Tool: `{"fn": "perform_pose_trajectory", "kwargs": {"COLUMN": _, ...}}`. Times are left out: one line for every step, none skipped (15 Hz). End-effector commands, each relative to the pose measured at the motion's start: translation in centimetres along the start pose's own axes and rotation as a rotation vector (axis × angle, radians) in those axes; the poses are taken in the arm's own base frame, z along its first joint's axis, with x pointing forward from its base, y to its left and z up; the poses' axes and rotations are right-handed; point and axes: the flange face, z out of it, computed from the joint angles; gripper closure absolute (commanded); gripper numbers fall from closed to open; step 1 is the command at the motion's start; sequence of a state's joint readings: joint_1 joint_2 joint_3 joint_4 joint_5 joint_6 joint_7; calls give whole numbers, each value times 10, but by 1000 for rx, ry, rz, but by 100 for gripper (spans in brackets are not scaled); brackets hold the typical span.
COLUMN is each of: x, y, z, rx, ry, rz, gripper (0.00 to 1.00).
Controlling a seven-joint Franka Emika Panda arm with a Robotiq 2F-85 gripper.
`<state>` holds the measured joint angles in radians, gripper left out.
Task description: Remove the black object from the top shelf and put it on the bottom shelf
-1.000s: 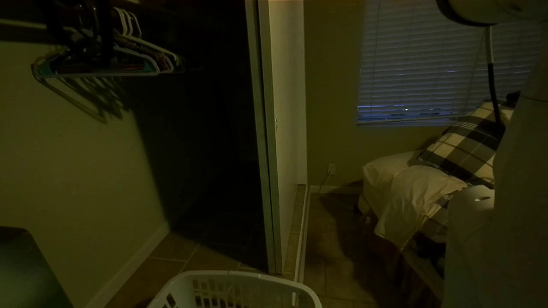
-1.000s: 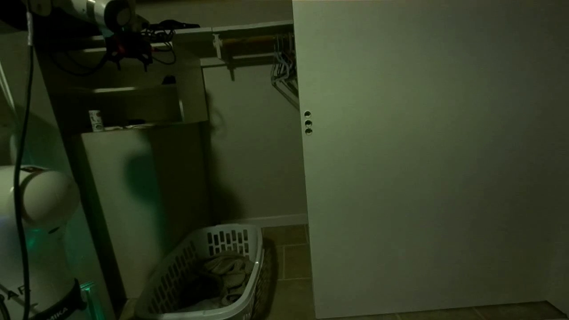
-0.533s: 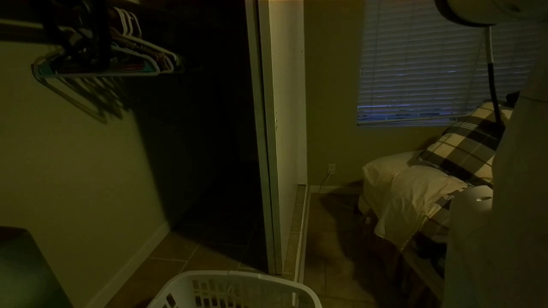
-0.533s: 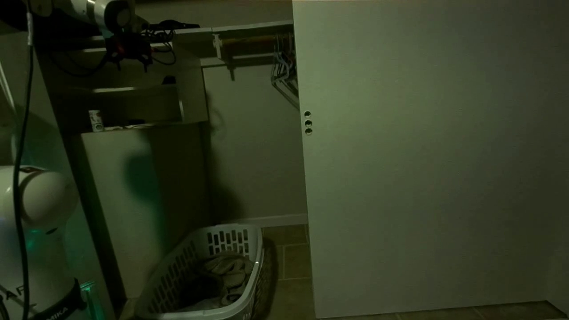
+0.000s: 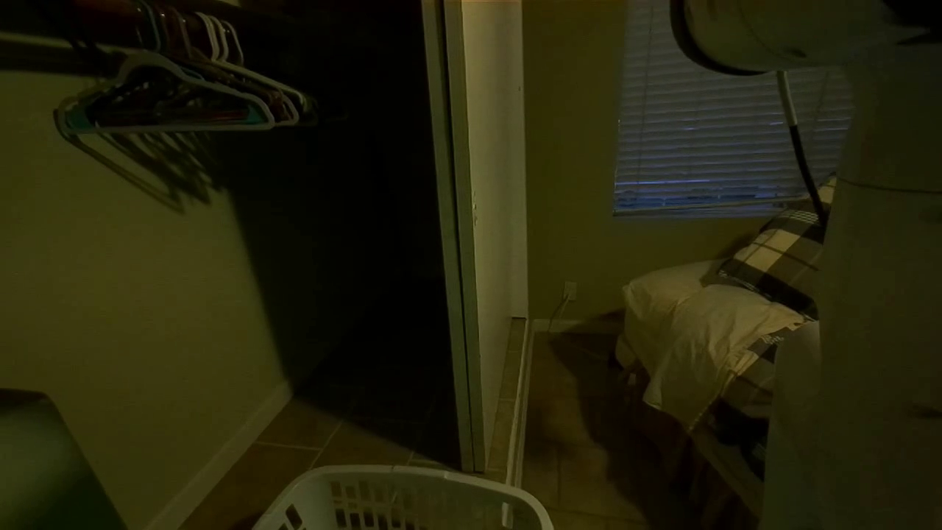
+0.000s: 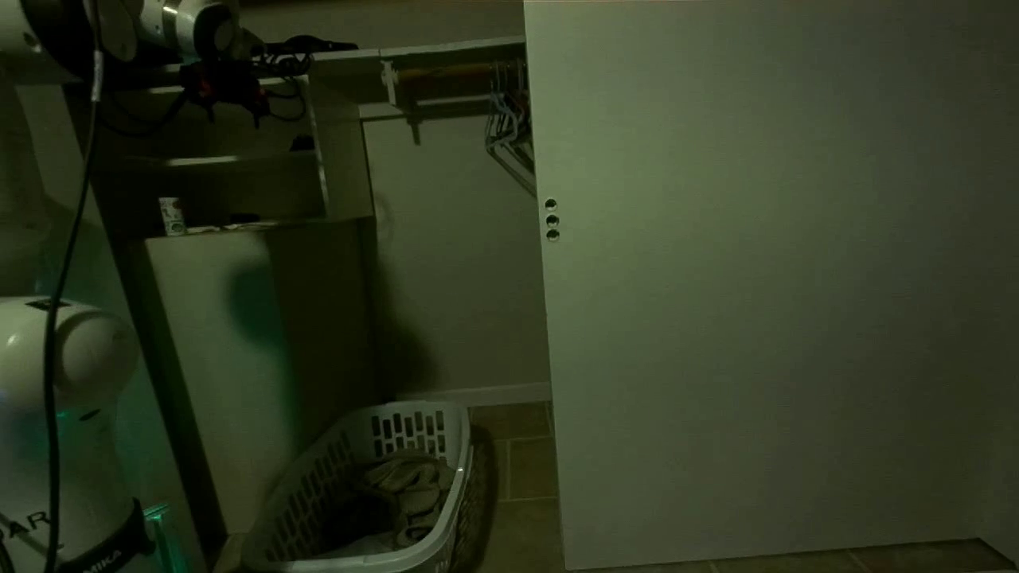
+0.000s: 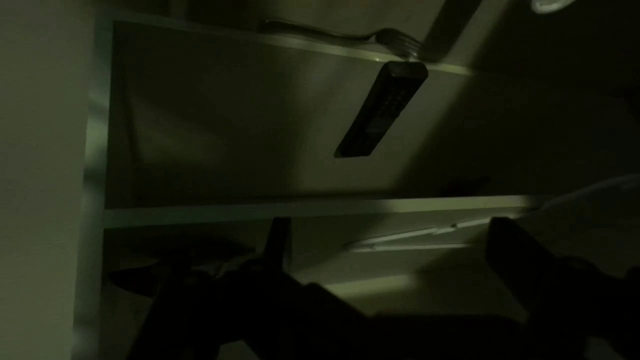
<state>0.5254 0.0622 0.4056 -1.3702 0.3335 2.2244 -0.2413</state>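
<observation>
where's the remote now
The remote is in the wrist view, above and right of centre, its upper end just below the fork in the picture.

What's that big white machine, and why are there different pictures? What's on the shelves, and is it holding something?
That's a robot arm. It bends a bit like your arm, and its hand is called a gripper. Two pictures come from cameras set away from the robot, in different places; in both exterior views you can find a laundry basket and clothes hangers. The third comes from a camera on the robot's wrist, so it looks past the gripper at the shelves. On the lower shelf lies a black thing like a remote control, with a fork near it. A dark thing sits on the shelf above; it's too dim to tell what it is. The gripper's fingers are spread apart, and I see nothing held between them.
</observation>
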Motion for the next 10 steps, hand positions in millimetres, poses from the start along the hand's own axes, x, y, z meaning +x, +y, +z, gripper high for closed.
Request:
{"fn": "perform_pose_trajectory", "kwargs": {"x": 21, "y": 17, "z": 9, "rx": -70, "ry": 40, "rz": 107, "gripper": 0}}
{"fn": "perform_pose_trajectory", "kwargs": {"x": 23, "y": 22, "z": 14, "rx": -94, "ry": 41, "rz": 138, "gripper": 0}}
{"fn": "perform_pose_trajectory", "kwargs": {"x": 24, "y": 27, "z": 20, "rx": -115, "ry": 38, "rz": 164, "gripper": 0}}
{"fn": "perform_pose_trajectory", "kwargs": {"x": 26, "y": 32, "z": 27, "rx": -127, "ry": 38, "rz": 194, "gripper": 0}}
{"fn": "perform_pose_trajectory", "kwargs": {"x": 29, "y": 35, "z": 32, "rx": -135, "ry": 42, "rz": 215, "gripper": 0}}
{"fn": "perform_pose_trajectory", "kwargs": {"x": 31, "y": 38, "z": 37, "rx": -141, "ry": 45, "rz": 233, "gripper": 0}}
{"fn": "perform_pose_trajectory", "kwargs": {"x": 34, "y": 40, "z": 41, "rx": -138, "ry": 49, "rz": 252, "gripper": 0}}
{"fn": "perform_pose_trajectory", "kwargs": {"x": 39, "y": 38, "z": 45, "rx": -118, "ry": 63, "rz": 258, "gripper": 0}}
{"fn": "perform_pose_trajectory", "kwargs": {"x": 43, "y": 36, "z": 47, "rx": -114, "ry": 72, "rz": 242, "gripper": 0}}
{"fn": "perform_pose_trajectory", "kwargs": {"x": 28, "y": 39, "z": 42, "rx": -124, "ry": 35, "rz": 234, "gripper": 0}}
